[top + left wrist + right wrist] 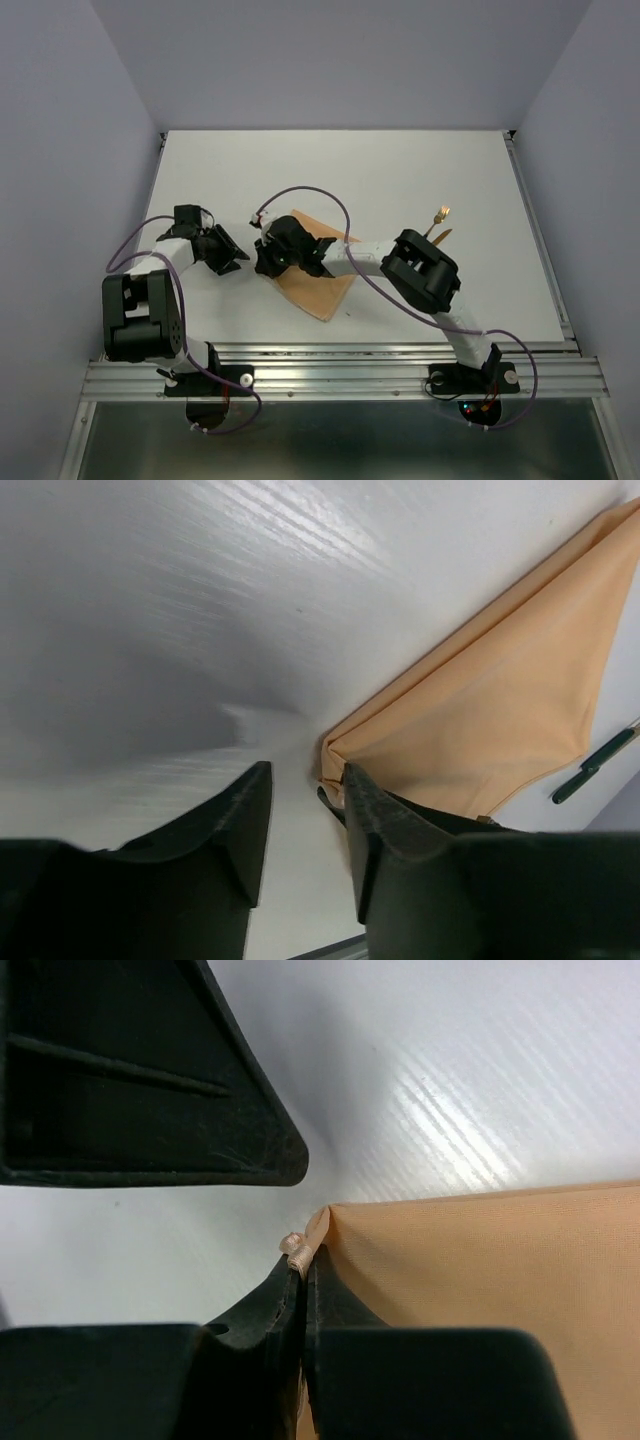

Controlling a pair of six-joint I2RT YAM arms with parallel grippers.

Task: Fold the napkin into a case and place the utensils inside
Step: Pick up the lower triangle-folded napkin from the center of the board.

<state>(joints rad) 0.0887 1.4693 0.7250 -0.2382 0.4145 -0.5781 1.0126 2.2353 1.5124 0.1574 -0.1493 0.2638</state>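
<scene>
The peach-orange napkin [322, 288] lies folded on the white table, one corner pointing toward the arms. My right gripper [262, 260] is shut on the napkin's left corner [318, 1230], and a rolled bit of hem sticks out above its fingertips [303, 1260]. My left gripper [241, 259] stands just left of that corner with its jaws open and only bare table between them [305, 790]. The napkin [490, 700] spreads to the right of it. The utensils [440, 216] lie behind the right arm, a gold head showing. One dark handle [595, 765] lies beyond the cloth.
Purple cables [330, 205] loop over both arms above the table. A metal rail [340, 378] runs along the near edge. Grey walls [80, 150] close in the left, right and back. The left gripper's finger [150, 1070] looms close above the right gripper's tips.
</scene>
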